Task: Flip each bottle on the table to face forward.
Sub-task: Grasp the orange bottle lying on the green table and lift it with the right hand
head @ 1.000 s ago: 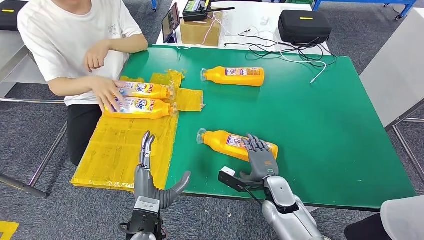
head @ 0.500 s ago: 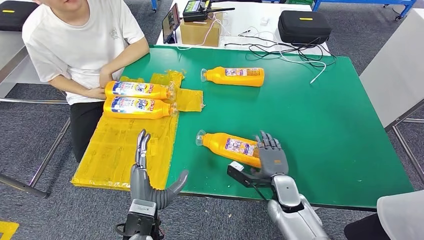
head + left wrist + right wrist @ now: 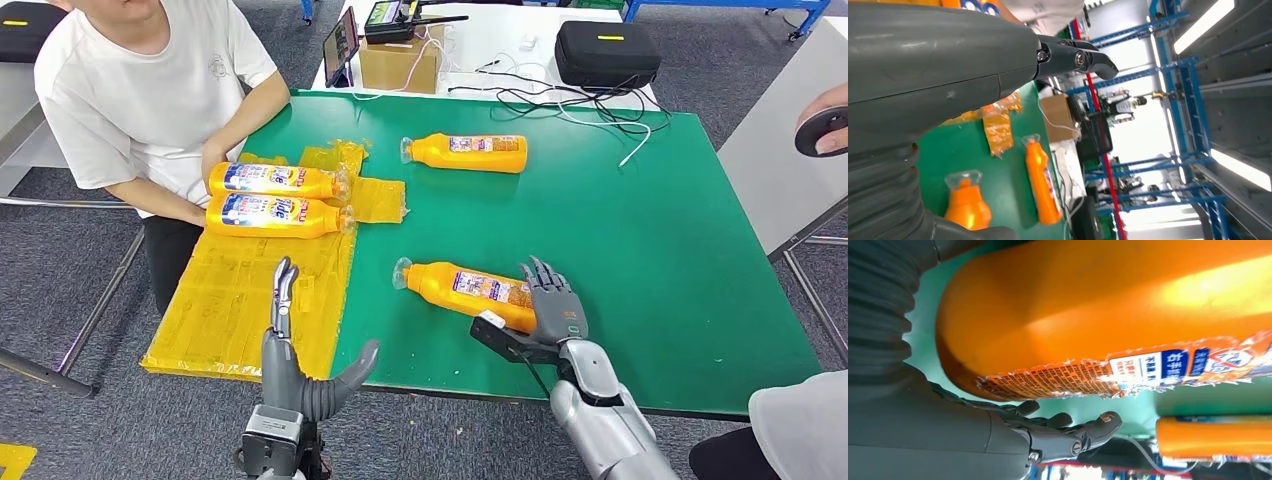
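I see the green worktop (image 3: 620, 230) with a yellow sheet (image 3: 240, 300) over its left edge carrying two bottles (image 3: 272, 215). Far bottle (image 3: 468, 152) lies near the back edge. Near bottle (image 3: 465, 290) lies by the front edge; right robot hand (image 3: 555, 312) cups its base, fingers apart. Left robot hand (image 3: 300, 365) empty, fingers spread, at the front edge.

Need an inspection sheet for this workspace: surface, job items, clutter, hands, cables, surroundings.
Surface: green table, yellow sheet over its left edge.
Job items: near bottle and far bottle lying on the green; two bottles on the sheet.
Clutter: cardboard box, black case on the white table behind.
Hands: right hand at the near bottle's base, grip unclear; left hand open.
Cables: loose cables at the far edge.
Surroundings: person seated at left.
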`<action>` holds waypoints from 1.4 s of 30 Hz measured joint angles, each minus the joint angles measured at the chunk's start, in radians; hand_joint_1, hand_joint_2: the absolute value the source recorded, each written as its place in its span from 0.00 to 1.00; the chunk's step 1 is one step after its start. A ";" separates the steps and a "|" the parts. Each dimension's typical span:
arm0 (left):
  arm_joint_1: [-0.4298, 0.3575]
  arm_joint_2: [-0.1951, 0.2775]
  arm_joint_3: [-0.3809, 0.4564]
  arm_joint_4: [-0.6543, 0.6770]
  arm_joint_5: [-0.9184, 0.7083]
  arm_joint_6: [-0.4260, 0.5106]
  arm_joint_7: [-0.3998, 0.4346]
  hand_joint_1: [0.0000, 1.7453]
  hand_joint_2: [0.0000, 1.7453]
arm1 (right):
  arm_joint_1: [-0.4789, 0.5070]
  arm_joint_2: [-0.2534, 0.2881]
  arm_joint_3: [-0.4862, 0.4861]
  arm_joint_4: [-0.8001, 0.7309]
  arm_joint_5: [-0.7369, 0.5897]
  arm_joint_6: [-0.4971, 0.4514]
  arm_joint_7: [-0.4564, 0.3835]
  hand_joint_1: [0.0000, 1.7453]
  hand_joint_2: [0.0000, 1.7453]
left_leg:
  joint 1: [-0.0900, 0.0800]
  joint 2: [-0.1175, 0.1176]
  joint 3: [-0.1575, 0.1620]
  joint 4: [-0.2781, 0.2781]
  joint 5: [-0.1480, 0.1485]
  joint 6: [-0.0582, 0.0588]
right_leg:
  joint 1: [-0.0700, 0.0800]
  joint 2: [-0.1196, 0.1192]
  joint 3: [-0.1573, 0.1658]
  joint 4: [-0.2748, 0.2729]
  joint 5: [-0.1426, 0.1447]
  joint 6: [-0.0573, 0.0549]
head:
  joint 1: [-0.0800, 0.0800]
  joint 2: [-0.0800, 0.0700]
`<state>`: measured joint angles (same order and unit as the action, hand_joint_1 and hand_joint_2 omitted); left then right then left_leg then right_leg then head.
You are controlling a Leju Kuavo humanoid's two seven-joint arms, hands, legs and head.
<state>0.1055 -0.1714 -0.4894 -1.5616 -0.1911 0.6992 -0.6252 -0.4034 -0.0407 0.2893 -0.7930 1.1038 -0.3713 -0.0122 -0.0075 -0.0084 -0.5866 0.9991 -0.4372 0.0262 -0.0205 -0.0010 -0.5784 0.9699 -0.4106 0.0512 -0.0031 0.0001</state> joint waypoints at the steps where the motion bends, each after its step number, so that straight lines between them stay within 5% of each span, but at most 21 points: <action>1: -0.005 0.002 -0.008 0.000 0.004 -0.002 0.000 0.00 1.00 | -0.019 0.001 0.002 0.026 0.009 -0.002 -0.006 0.71 1.00 | 0.000 0.000 0.000 0.000 0.000 0.000 | 0.000 0.000 0.000 0.000 0.000 0.000 | 0.000 0.000; 2: -0.011 0.004 -0.015 0.000 0.011 -0.006 0.000 0.00 1.00 | -0.038 0.002 0.005 0.055 0.022 -0.005 -0.011 0.93 1.00 | 0.000 0.000 0.000 0.000 0.000 0.000 | 0.000 0.000 0.000 0.000 0.001 0.000 | 0.000 0.000; 3: -0.017 0.005 -0.021 0.000 0.018 -0.011 -0.001 0.00 1.00 | -0.057 0.003 0.009 0.083 0.034 -0.006 -0.015 0.98 1.00 | 0.000 0.000 0.000 0.000 0.001 0.001 | 0.000 0.000 0.000 0.000 0.001 0.001 | 0.000 0.000; 15: -0.072 0.003 -0.050 0.016 0.185 -0.038 -0.030 0.00 1.00 | -0.206 0.040 0.061 0.286 0.062 0.079 -0.045 1.00 1.00 | 0.000 0.001 0.001 0.000 0.001 0.001 | 0.000 0.000 0.000 0.000 0.001 0.001 | 0.000 0.000; 19: -0.092 -0.008 -0.027 0.037 0.301 -0.040 -0.014 0.00 0.00 | -0.218 0.057 0.086 0.311 0.056 0.079 -0.074 1.00 1.00 | 0.000 0.001 0.001 0.000 0.001 0.001 | 0.000 0.000 0.000 0.000 0.001 0.001 | 0.000 0.000; 23: -0.099 -0.013 0.001 0.079 0.414 -0.070 0.042 0.00 1.00 | -0.205 0.057 0.105 0.317 0.018 0.036 -0.173 1.00 1.00 | 0.000 0.001 0.002 0.000 0.001 0.001 | 0.000 0.000 0.001 0.000 0.001 0.001 | 0.000 0.000; 29: -0.094 -0.022 0.056 0.148 0.544 -0.080 0.073 0.00 1.00 | -0.134 0.074 0.097 0.291 -0.129 -0.156 -0.289 1.00 1.00 | 0.000 0.000 0.000 0.000 0.001 0.001 | 0.000 0.000 0.000 0.000 0.001 0.001 | 0.000 0.000; 34: -0.059 -0.013 0.065 0.162 0.600 -0.185 0.070 0.00 1.00 | -0.037 0.122 0.030 0.193 -0.307 -0.298 -0.408 1.00 1.00 | 0.000 -0.001 -0.003 0.000 0.001 0.001 | 0.000 0.000 -0.002 0.000 0.001 0.001 | 0.000 0.000; 42: 0.003 0.014 0.066 0.146 0.574 -0.212 -0.010 0.00 1.00 | 0.052 0.217 -0.193 0.036 -0.436 -0.320 -0.605 1.00 1.00 | 0.000 -0.001 -0.005 0.000 0.001 0.001 | 0.000 0.000 -0.004 0.000 0.000 0.001 | 0.000 0.000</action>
<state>0.1083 -0.1574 -0.4237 -1.4156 0.3832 0.4876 -0.6350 -0.3515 0.1762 0.0967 -0.7567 0.6680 -0.6912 -0.6174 -0.0071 -0.0098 -0.5913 0.9990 -0.4363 0.0271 -0.0203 -0.0010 -0.5824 0.9702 -0.4104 0.0521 -0.0029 0.0001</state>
